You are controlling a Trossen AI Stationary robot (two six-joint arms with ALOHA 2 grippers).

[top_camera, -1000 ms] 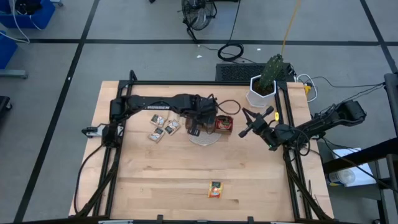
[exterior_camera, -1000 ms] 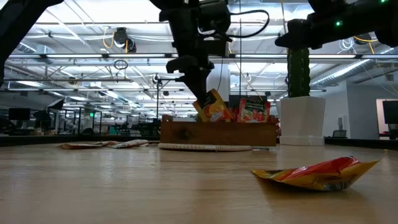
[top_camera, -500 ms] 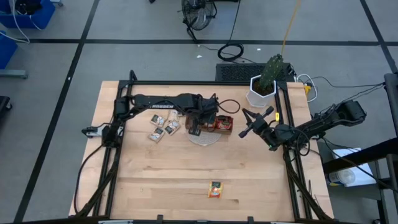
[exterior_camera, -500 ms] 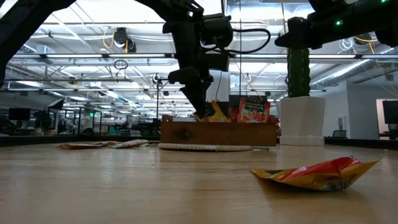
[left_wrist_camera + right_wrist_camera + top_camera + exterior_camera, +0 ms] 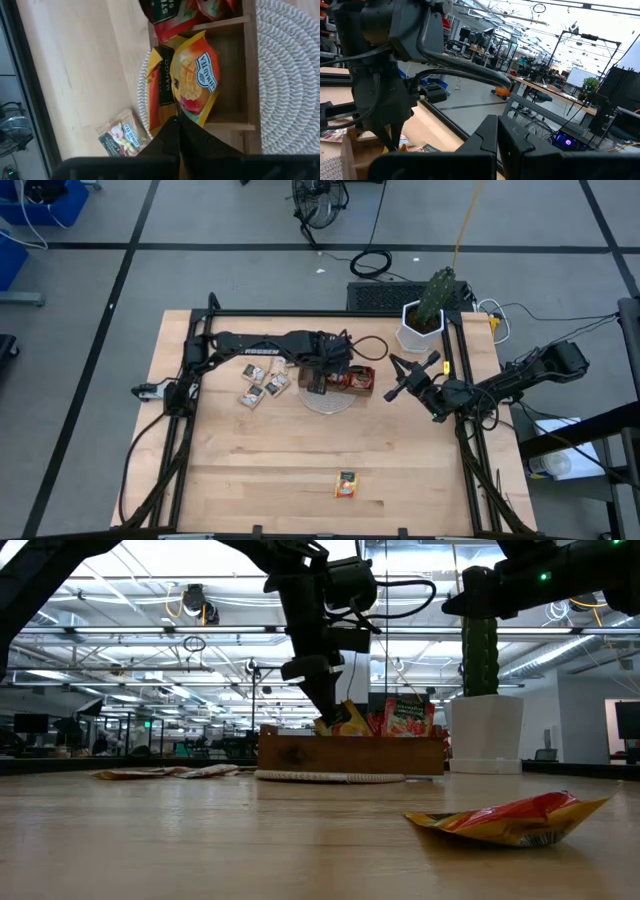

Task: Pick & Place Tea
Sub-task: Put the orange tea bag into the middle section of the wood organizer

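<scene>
- Over the wooden tray (image 5: 348, 379), seen from above, the left gripper (image 5: 316, 384) is at the tray's middle compartment, with its pinched tips on an orange-yellow sachet (image 5: 196, 74). The placing seems nearly done; my advice is to open only once the sachet sits fully inside its slot, then lift straight up.
- From the same high view, one more sachet (image 5: 346, 484) lies alone near the table's front edge, well apart from the tray, and a cluster of pale sachets (image 5: 262, 387) lies just left of the tray. The right gripper (image 5: 399, 385) waits to the tray's right with fingers together, holding nothing. A potted cactus (image 5: 430, 308) stands behind it.
- At table height, the left gripper (image 5: 322, 715) reaches down into the tray (image 5: 350, 753); red sachets (image 5: 403, 717) stand upright in a neighbouring slot and could be knocked on withdrawal.
- Past the left wrist's fingers, the sachet lies in the middle compartment, overlapping a second mango packet (image 5: 162, 85); the round woven mat (image 5: 287, 75) sits under the tray.
- Through the right wrist camera, the left arm, room and a corner of the tray show.
</scene>
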